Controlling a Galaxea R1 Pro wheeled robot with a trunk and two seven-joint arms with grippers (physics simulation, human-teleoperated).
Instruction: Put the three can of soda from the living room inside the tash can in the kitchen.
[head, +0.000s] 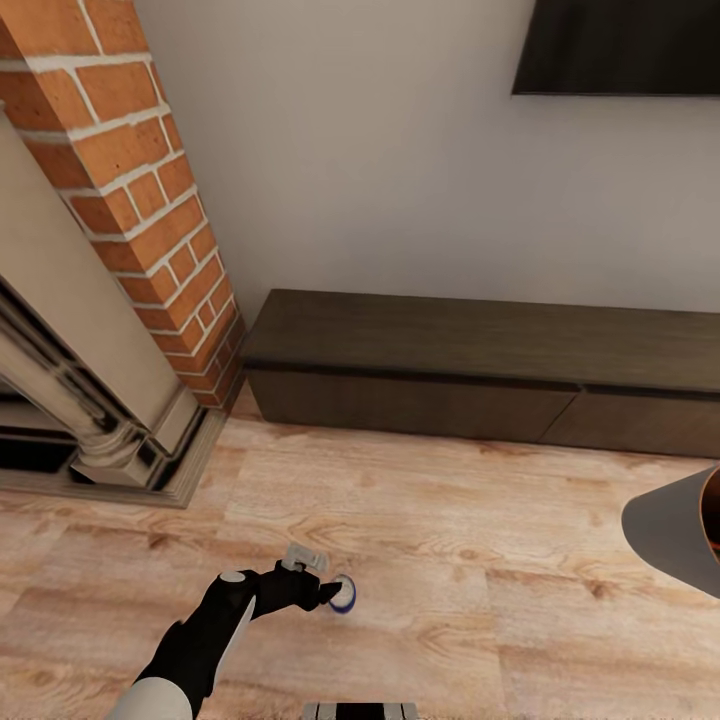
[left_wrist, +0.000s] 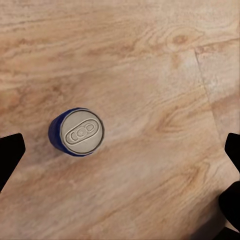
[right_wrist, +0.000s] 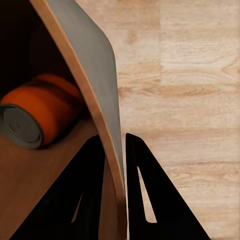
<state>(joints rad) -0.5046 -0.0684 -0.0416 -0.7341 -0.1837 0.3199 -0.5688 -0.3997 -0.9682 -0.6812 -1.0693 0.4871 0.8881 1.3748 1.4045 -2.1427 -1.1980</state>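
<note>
Right gripper (right_wrist: 115, 165) is clamped on the rim of the grey trash can (right_wrist: 97, 65), an orange soda can (right_wrist: 37, 112) lying inside, while beside that bin the left gripper (left_wrist: 120, 165) hangs spread above an upright blue soda can (left_wrist: 77, 131) on the wood floor (left_wrist: 165, 60).

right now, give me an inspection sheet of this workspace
surface: wood floor, pale planks.
job's things: blue soda can upright on the floor; orange soda can lying inside the trash can.
clutter: nothing seen.
grippers: left gripper open above the blue can, fingers wide on either side; right gripper shut on the trash can's rim.
cables: nothing seen.
surroundings: brick fireplace, dark low cabinet, black wall screen.
</note>
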